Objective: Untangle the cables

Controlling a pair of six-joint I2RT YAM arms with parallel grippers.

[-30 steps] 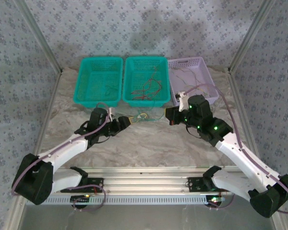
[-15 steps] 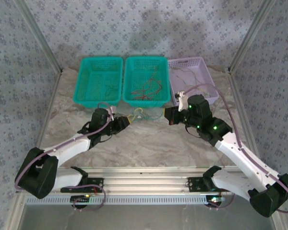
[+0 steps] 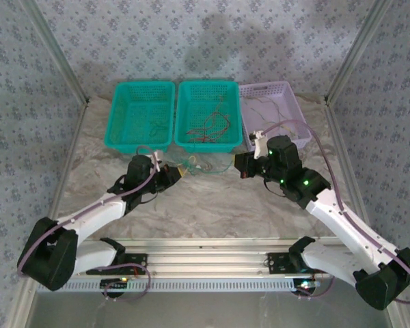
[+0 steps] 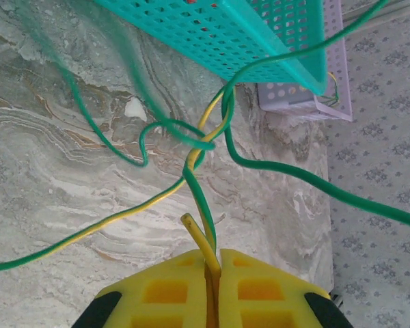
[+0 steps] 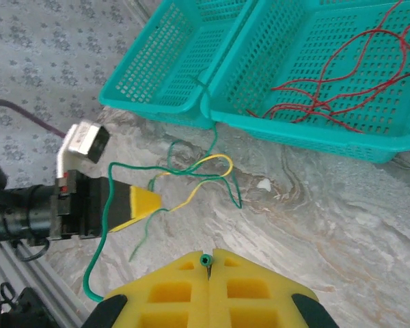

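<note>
Both arms have hold of the knot right now. The left fingers point(image 4: 197, 272) are pressed together on the yellow wire point(image 4: 191, 231). A green wire point(image 4: 314, 179) runs into the same gap, can't tell if it's pinched too. The right fingers point(image 5: 191, 270) are shut on a green cut end. My guess is one end each, so pulling apart loosens the twist. The tangle point(image 3: 199, 164) hangs above the marble surface point(image 3: 212, 205) mid-frame overhead, just in front of the middle teal basket point(image 3: 206, 147). It's thin, curly stuff looped round itself. Loose red wires point(image 5: 328, 89) lie in that basket.
</note>
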